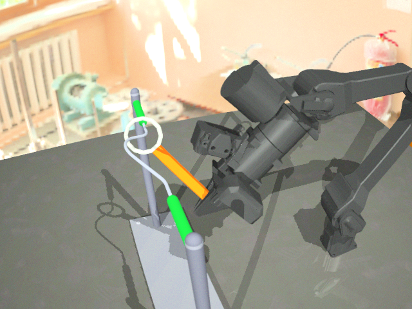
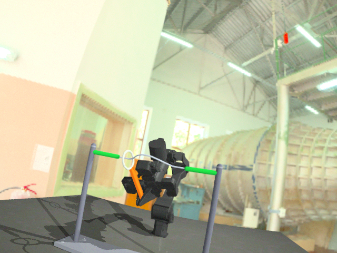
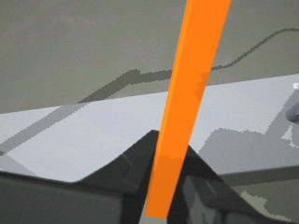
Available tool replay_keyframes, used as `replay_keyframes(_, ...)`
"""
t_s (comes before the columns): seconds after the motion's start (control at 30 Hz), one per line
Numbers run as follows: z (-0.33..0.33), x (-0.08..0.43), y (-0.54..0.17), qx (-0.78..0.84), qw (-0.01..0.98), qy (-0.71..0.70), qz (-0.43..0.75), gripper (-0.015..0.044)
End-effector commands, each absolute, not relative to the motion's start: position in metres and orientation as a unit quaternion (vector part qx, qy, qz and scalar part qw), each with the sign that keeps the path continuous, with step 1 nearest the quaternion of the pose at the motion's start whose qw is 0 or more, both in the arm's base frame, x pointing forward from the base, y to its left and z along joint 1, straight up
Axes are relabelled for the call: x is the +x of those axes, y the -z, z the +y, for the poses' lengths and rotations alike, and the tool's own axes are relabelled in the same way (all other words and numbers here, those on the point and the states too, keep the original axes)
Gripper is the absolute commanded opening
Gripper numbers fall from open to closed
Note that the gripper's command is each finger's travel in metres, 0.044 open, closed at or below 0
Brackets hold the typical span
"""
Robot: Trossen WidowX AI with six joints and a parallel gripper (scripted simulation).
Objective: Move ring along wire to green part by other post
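Note:
The white ring (image 1: 160, 135) (image 2: 123, 160) is around the thin grey wire (image 1: 157, 174) (image 2: 174, 166), just beyond the inner end of the far green part (image 1: 139, 109) (image 2: 106, 154). Whether ring and wire touch is too small to tell. The orange handle (image 1: 179, 171) (image 2: 136, 183) (image 3: 187, 93) slants down from the ring. My gripper (image 1: 202, 199) (image 2: 140, 200) (image 3: 163, 139) is shut on the handle's lower end, below the wire. The other green part (image 1: 179, 214) (image 2: 200, 170) joins the near post.
The far post (image 1: 151, 196) (image 2: 85, 190) and near post (image 1: 196, 272) (image 2: 213, 206) stand on a pale base plate (image 1: 149, 259) (image 2: 81, 243) (image 3: 93, 140). The wire bends between the green parts. The arm reaches in from one side of the wire, above the dark table (image 1: 49, 215).

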State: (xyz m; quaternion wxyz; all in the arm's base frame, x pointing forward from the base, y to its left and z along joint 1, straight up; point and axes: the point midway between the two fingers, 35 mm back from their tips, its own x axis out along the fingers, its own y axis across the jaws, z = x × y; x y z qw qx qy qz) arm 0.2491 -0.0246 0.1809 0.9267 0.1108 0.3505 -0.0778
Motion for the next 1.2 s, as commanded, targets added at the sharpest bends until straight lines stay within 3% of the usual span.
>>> replay_keyframes(0.0,-0.015,0.245,-0.19,0.136,0.911,0.094,0.379,-0.015)
replay_keyframes(0.77,0.051,0.252,-0.242,0.312,0.795,0.19,0.484,-0.015)
replay_keyframes(1.17,0.055,0.256,-0.245,0.29,0.804,0.18,0.487,-0.015)
